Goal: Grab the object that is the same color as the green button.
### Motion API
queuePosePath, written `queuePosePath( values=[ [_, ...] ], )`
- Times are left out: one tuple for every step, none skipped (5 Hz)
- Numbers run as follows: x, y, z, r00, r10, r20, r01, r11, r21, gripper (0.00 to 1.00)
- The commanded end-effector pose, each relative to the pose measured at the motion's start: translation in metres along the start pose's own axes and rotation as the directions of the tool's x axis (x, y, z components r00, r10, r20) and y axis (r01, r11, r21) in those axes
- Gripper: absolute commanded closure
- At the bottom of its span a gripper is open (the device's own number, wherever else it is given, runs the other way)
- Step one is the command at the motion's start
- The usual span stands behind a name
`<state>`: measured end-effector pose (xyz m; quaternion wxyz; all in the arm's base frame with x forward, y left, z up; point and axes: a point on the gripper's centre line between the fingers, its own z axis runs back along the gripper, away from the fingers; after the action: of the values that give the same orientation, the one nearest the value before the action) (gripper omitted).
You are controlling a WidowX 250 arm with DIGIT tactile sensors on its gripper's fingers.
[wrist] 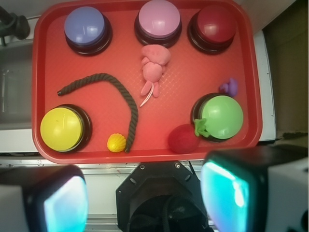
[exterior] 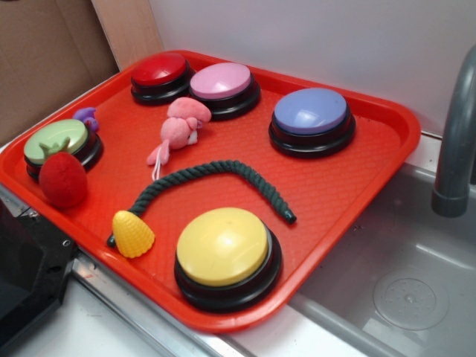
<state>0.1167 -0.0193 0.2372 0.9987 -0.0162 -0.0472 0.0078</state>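
- Our jaws (wrist: 145, 193) stand wide apart at the bottom of the wrist view, the two pads blurred and holding nothing, over the worktop edge just outside the tray.
- We see them well clear of the red tray (wrist: 48, 150), so the task looks barely begun: no approach to the target, no contact.
- The dark green rope (wrist: 126, 99) lies loose on the tray, curving from beside the yellow button (wrist: 62, 128) up and over toward the middle; one end touches a small yellow corn toy (wrist: 116, 142).
- The green button (wrist: 221, 116) sits on the near side of the tray, a red plush strawberry (wrist: 184, 138) leaning against it.
- What we judge is left: travel over the rope, descend, close, lift.
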Motion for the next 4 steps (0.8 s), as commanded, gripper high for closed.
queuePosePath(
  values=[
    [0.0,0.0,0.0,1.0,0.0,0.0,0.0,1.0,0.0,0.0],
    [0.009,-0.007,-0.011,0.996,-0.075,0.043,0.074,0.997,0.025,0.0],
    [0.021,-0.015,-0.028,0.983,-0.175,0.059,0.17,0.982,0.077,0.0],
    [0.044,-0.022,-0.057,0.943,-0.323,0.079,0.314,0.943,0.111,0.0]
  ],
)
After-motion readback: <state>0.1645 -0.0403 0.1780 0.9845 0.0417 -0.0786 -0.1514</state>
